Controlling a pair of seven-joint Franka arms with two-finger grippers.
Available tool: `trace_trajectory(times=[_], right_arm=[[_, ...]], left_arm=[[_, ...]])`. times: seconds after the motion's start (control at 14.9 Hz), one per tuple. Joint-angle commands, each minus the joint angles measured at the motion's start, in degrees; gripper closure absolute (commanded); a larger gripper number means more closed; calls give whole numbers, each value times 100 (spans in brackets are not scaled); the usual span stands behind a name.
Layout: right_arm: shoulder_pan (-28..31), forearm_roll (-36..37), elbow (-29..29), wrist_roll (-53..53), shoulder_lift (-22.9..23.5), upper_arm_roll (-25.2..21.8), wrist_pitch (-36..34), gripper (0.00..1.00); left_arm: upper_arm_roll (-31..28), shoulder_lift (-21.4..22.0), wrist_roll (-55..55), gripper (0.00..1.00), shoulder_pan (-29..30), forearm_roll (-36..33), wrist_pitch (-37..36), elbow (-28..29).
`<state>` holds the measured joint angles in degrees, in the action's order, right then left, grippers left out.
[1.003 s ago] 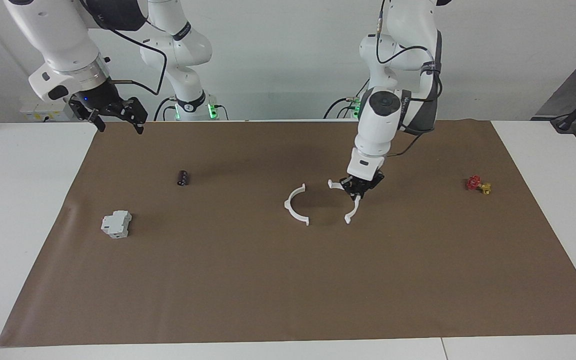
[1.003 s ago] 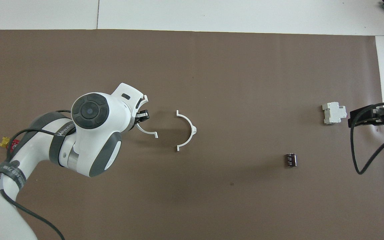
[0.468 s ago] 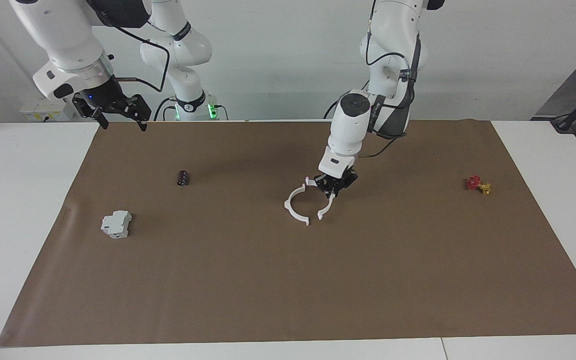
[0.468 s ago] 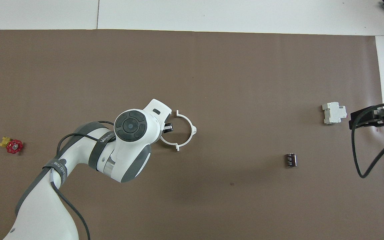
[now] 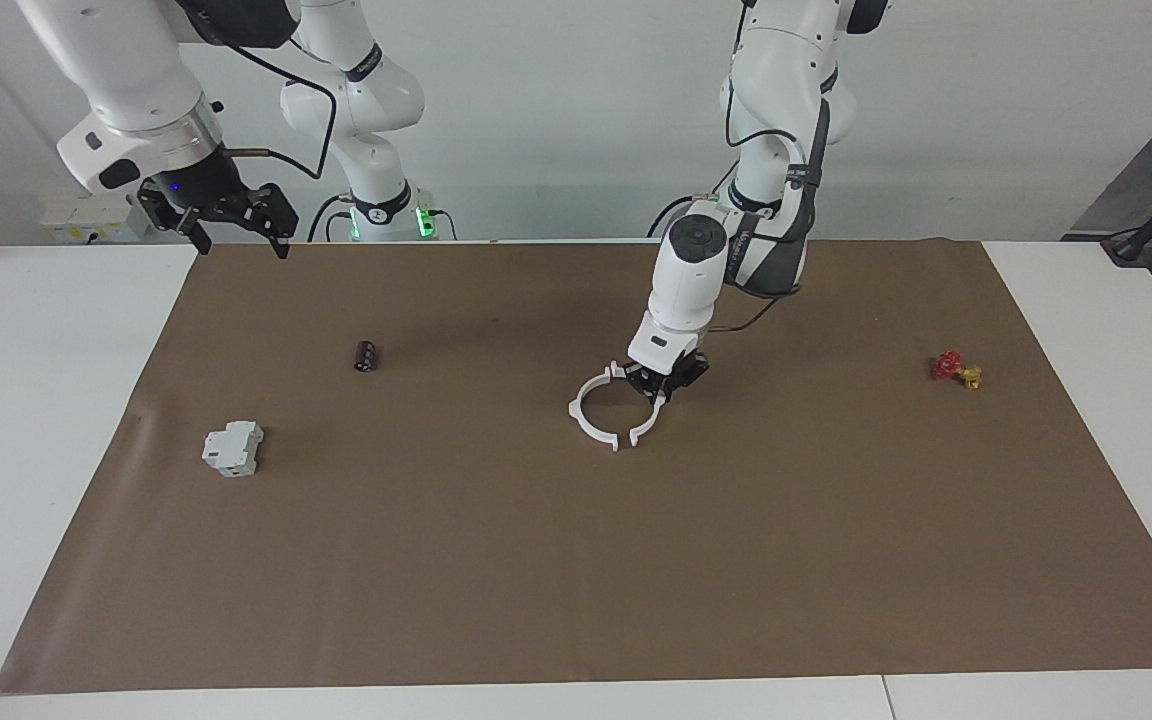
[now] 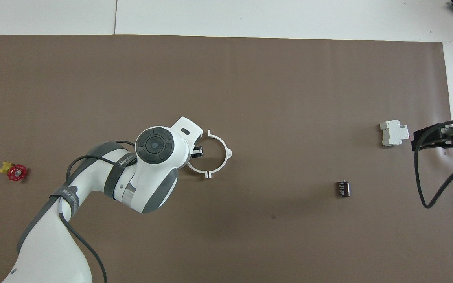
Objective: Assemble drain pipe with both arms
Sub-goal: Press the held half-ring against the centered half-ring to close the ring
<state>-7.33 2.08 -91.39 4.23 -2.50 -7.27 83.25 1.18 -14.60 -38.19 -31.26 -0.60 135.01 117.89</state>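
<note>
The drain pipe is two white half-ring arcs on the brown mat. One arc [image 5: 576, 412] [image 6: 228, 151] lies flat mid-table. My left gripper [image 5: 664, 388] [image 6: 198, 151] is shut on the other arc [image 5: 650, 425] [image 6: 196, 169] and holds it low against the first, so the two outline a ring. Their end tabs lie close together, and I cannot tell whether they are joined. My right gripper [image 5: 242, 248] [image 6: 419, 139] hangs open and holds nothing, high over the middle of the mat's edge at the right arm's end, where that arm waits.
A grey-white boxy block [image 5: 232, 448] [image 6: 394, 133] and a small black cylinder [image 5: 366, 355] [image 6: 343, 188] lie toward the right arm's end. A small red and yellow valve [image 5: 956, 369] [image 6: 13, 171] lies toward the left arm's end. White table [image 5: 56, 420] borders the mat.
My left gripper has carried its arc sideways toward the resting arc, closing the gap between them into a ring shape. The right gripper has barely shifted.
</note>
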Motion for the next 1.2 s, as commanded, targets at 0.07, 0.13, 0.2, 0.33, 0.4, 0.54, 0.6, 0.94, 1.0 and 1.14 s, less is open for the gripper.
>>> trace_trajectory(times=[0.07, 0.13, 0.2, 0.33, 0.4, 0.54, 0.6, 0.94, 1.0, 1.14], right_arm=[[82, -120, 69, -89, 31, -2, -72, 0], [74, -120, 69, -89, 31, -11, -54, 0], [74, -120, 69, -89, 39, -11, -54, 0], [82, -120, 69, -115, 31, -11, -63, 0], [74, -120, 69, -133, 31, -11, -63, 0], [65, -120, 69, -142, 31, -11, -63, 0], [65, -120, 69, -142, 31, -11, -63, 0], [65, -120, 69, -142, 31, -11, -63, 0], [65, -120, 69, -142, 31, -11, -63, 0], [73, -120, 78, -98, 39, -11, 7, 0]], left_arm=[[-83, -8, 198, 100, -91, 34, -362, -232], [-91, 1, 224, 100, -91, 43, -370, -214], [-91, 10, 346, 100, -91, 43, -353, -179], [-100, 27, 759, 100, -12, 43, -326, -82], [-100, 27, 830, 100, 14, 43, -326, -73], [-100, 19, 822, 100, 6, 43, -221, -64], [-91, 27, 796, 100, 6, 43, -108, 6], [-91, 10, 576, 100, -12, 51, 386, 244], [-91, 1, 568, 100, -38, 51, 386, 244], [-91, 1, 367, 100, -91, 51, 394, 226]])
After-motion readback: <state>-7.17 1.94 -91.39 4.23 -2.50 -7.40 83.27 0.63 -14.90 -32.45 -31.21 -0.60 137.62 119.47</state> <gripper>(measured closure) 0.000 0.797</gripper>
